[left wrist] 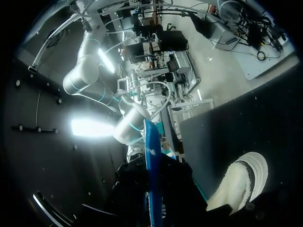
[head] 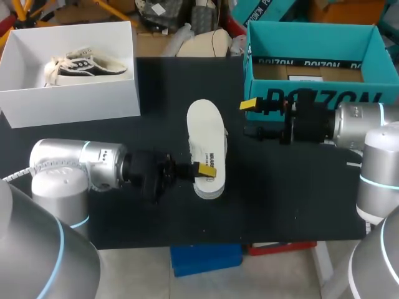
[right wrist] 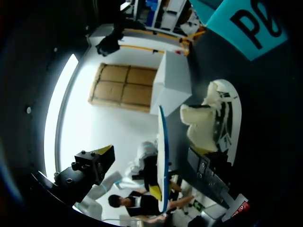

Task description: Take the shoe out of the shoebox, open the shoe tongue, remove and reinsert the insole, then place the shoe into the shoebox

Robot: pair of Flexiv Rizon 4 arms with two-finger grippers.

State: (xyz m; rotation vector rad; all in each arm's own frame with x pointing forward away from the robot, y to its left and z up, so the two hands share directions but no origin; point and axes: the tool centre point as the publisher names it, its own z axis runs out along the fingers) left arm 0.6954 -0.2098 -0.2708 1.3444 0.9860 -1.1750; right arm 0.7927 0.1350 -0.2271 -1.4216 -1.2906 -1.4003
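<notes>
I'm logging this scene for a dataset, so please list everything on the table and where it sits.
white box: 1, white, table's far left
second shoe: 1, black and white, inside the white box
teal box: 1, teal, far right, open
shoe: 1, white, mid table, under the insole
insole: 1, white top, blue edge, held over the shoe
table: 1, black top
left tool: 1, yellow-tipped, shut on the insole
right tool: 1, yellow-tipped, open, before the teal box
</notes>
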